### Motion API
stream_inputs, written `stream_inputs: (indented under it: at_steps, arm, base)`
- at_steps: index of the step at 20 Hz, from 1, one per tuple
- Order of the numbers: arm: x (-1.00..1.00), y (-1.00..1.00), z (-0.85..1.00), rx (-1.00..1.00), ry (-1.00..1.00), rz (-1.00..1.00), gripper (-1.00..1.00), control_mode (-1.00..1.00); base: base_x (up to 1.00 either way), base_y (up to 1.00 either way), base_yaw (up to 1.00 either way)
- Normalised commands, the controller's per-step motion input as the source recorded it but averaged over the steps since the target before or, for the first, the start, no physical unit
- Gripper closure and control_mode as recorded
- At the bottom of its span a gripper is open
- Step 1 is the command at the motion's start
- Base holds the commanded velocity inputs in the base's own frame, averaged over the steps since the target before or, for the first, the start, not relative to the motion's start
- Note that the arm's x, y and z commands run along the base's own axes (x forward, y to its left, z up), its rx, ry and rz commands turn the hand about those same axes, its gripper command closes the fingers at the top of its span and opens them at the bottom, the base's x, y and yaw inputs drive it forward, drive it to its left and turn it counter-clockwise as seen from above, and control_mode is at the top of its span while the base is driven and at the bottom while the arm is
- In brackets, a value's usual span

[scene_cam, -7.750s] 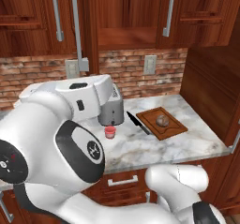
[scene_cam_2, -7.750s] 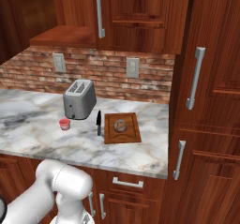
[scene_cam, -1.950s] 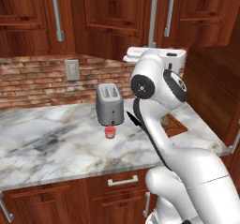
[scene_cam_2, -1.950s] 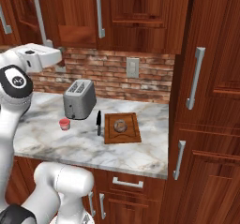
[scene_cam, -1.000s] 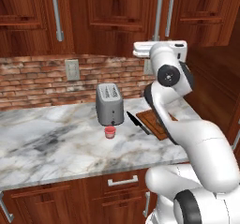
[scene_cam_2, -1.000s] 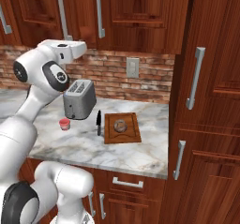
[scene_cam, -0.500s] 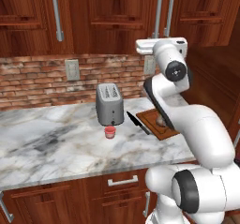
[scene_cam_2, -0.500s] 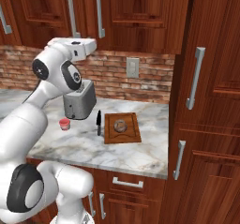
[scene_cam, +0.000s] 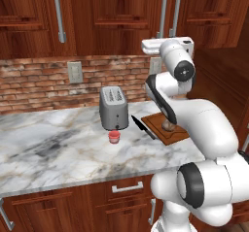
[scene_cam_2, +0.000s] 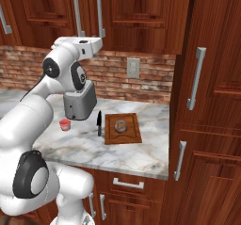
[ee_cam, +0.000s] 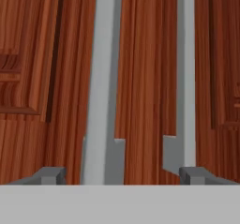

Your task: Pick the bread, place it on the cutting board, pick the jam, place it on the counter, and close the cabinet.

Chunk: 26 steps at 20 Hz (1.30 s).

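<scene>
On the left of the marble counter [scene_cam: 53, 143] nothing of the task lies. Further right stands a silver toaster [scene_cam: 113, 108], and just in front of it sits the jam jar [scene_cam: 114, 137], upright on the worktop. Right of that a black-handled knife [scene_cam_2: 99, 123] lies beside the cutting board [scene_cam_2: 134, 134], with the bread bun [scene_cam_2: 120, 125] resting near the board's middle. So bread and jam look settled, and what remains is the cabinet [scene_cam_2: 132, 17].

Above the board, the gripper [ee_cam: 122, 174] is raised to the wall cabinet's doors, its fingertips [ee_cam: 49, 174] spread wide and holding nothing, pointed straight at two vertical silver bar handles [ee_cam: 104, 78]. Whether any door is ajar is hard to tell; the panels look nearly flush.

The risk, as I judge it: a further forward push could jam a finger against a handle or slide it between the bars, because the tips straddle them closely. A glancing push on the handle rather than the panel could skid sideways and leave the door short of shut
</scene>
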Motion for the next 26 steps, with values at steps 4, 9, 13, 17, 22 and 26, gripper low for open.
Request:
stream_inputs:
  at_steps: [4, 9, 13, 17, 22, 26]
  arm:
    - [0.26, 0.07, -0.05, 0.00, 0.00, 0.00, -1.00, -1.00]
    - [0.25, 0.09, -0.04, 0.00, 0.00, 0.00, -1.00, -1.00]
    - [0.24, 0.11, -0.05, 0.00, 0.00, 0.00, -1.00, -1.00]
    - [0.26, 0.11, -0.06, 0.00, 0.00, 0.00, -1.00, -1.00]
    - [0.26, 0.10, -0.05, 0.00, 0.00, 0.00, -1.00, -1.00]
    - [0.24, 0.08, -0.03, 0.00, 0.00, 0.00, -1.00, -1.00]
  base:
    - [0.00, 0.00, 0.00]
    - [0.00, 0.00, 0.00]
    - [0.00, 0.00, 0.00]
    - [0.00, 0.00, 0.00]
    - [0.00, 0.00, 0.00]
    - [0.00, 0.00, 0.00]
